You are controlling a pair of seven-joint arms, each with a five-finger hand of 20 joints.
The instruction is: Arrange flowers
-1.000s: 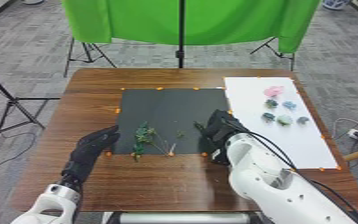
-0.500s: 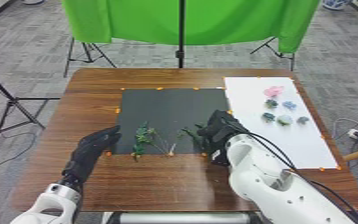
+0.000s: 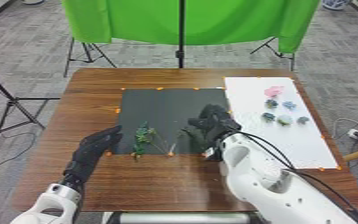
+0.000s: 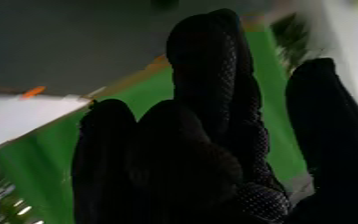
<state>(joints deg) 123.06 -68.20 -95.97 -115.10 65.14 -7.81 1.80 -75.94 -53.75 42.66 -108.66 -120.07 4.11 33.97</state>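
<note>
Leafy green sprig: lies lengthwise on the dark grey rectangular sheet (image 3: 162,107), left of centre, its lower tip at the near edge; a spine, I judge, for the arrangement.
Thin pale stems (image 3: 171,149): beside the leafy green sprig (image 3: 142,139), slanting upward from the near edge, probably fanned to give the flowers somewhere to sit.
My right robot hand, black fabric glove (image 3: 214,123): over the dark sheet's right side, fingers partly curled in, only part open, pinching nothing I can make out; likely placed there to set or adjust greenery.
Small flower heads, pink (image 3: 274,91), blue (image 3: 289,105) and pale green (image 3: 285,120) among them: grouped on the white rectangular sheet (image 3: 291,150), apart from the greenery, presumably in reserve for blooms after foliage.
My left robot hand, black fabric glove (image 3: 101,141): at the dark sheet's left edge, fingers straight, out of the right's way.
Brown wooden desk (image 3: 158,180): carries both sheets, their edges marked with orange bits (image 3: 159,89).
</note>
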